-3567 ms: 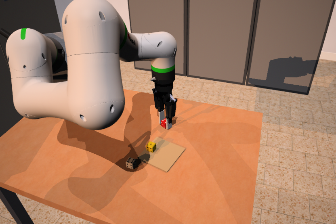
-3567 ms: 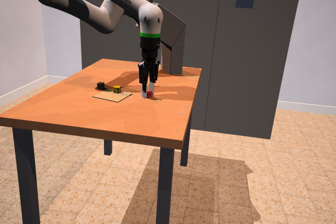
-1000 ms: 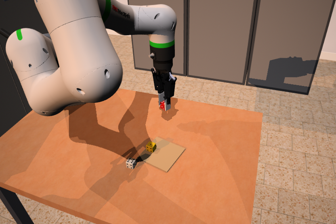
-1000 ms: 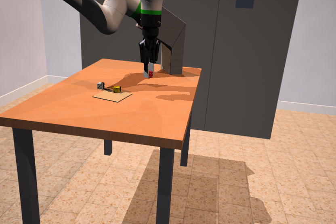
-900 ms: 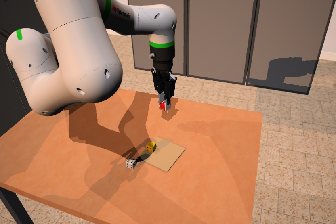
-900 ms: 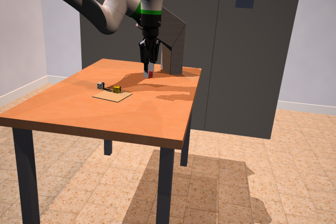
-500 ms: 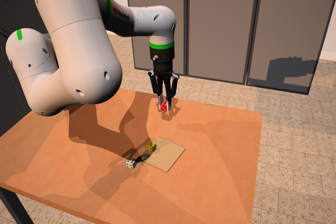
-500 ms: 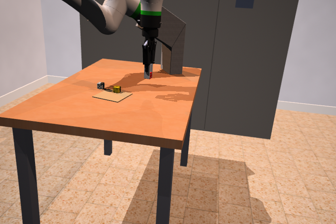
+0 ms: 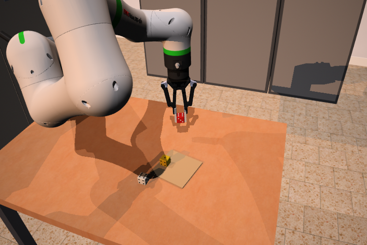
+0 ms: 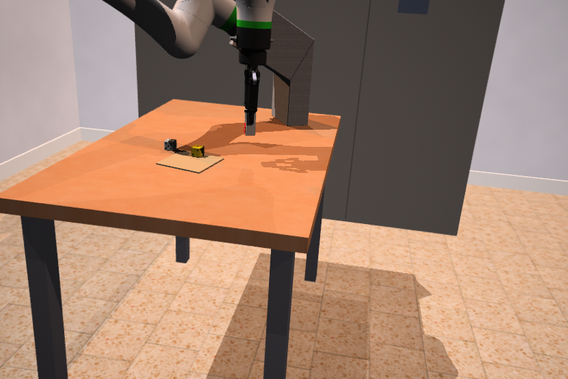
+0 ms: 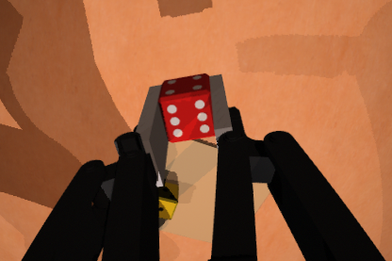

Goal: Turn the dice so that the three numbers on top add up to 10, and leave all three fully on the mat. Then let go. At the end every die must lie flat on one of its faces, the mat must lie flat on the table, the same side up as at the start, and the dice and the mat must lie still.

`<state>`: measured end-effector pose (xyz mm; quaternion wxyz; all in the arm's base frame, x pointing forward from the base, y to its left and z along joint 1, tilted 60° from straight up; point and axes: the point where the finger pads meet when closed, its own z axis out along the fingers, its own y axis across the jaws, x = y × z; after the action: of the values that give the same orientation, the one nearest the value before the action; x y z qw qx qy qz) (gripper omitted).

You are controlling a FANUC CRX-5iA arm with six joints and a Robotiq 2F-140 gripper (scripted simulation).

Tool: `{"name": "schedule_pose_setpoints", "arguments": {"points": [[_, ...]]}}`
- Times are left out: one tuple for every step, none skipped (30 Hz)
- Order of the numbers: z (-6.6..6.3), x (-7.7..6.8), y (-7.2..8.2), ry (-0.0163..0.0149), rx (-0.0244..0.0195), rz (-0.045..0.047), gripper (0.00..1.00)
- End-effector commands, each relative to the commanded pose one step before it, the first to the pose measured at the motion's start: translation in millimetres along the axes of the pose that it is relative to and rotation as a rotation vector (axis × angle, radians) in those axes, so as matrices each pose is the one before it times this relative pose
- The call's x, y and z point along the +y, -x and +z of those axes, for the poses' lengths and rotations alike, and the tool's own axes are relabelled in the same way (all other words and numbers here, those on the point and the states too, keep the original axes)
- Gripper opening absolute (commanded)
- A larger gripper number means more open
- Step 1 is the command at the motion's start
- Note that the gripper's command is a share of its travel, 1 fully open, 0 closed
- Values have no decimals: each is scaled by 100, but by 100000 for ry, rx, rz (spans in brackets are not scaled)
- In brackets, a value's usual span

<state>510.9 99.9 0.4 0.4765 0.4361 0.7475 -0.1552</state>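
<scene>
My gripper [image 9: 180, 117] is shut on the red die [image 9: 180, 117] and holds it in the air above the table, behind the mat. In the wrist view the red die [image 11: 187, 108] sits between the finger pads with its six-pip face toward the camera. The tan mat [image 9: 181, 167] lies flat on the table. The yellow die [image 9: 164, 160] sits at the mat's far left edge. The white die [image 9: 143, 179] lies on the table just left of the mat, off it. In the exterior view the gripper [image 10: 249, 128] hangs behind the mat [image 10: 190, 163].
Grey cabinets [image 9: 243, 25] stand behind the table. A dark robot pedestal [image 10: 293, 85] rises at the table's back edge, close to the gripper. The arm's large links [image 9: 74, 46] overhang the table's left side.
</scene>
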Motion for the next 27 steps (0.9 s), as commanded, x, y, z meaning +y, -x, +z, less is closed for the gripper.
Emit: {"name": "schedule_pose_setpoints", "arguments": {"points": [[159,84,79,-843,654,-17392,16],[9,1,4,0,0,-737,16],[76,8,39,0,0,-6507,16],[12,1,6,0,0,-1065,16],[0,0,0,0,0,0,16],[0,0,0,0,0,0,16],[75,5,39,0,0,-6399,16],[60,2,31,0,0,-5122,16],[44,0,23,0,0,-3813,16],[30,-1,15,0,0,-2554,16],[17,-1,9,0,0,-1440,16],[7,0,3,0,0,-579,16],[1,0,1,0,0,-89,16],[1,0,-1,0,-73,0,16],[7,1,-4,2,-478,-1,16],[14,6,-11,24,-1191,-1,16],[12,23,-23,113,-2116,5,16],[-10,64,-42,338,-3154,26,16],[-68,140,-74,775,-4205,74,16],[34,25,-84,180,-5396,-20,16],[66,-30,-76,-87,-5757,-91,16],[0,0,0,0,0,0,16],[0,0,0,0,0,0,16],[0,4,-12,36,-821,-6,16],[48,-13,-119,15,-7021,-80,16],[48,-40,-124,-138,-5875,-117,16],[-6,3,-30,47,-1356,-17,16]]}}
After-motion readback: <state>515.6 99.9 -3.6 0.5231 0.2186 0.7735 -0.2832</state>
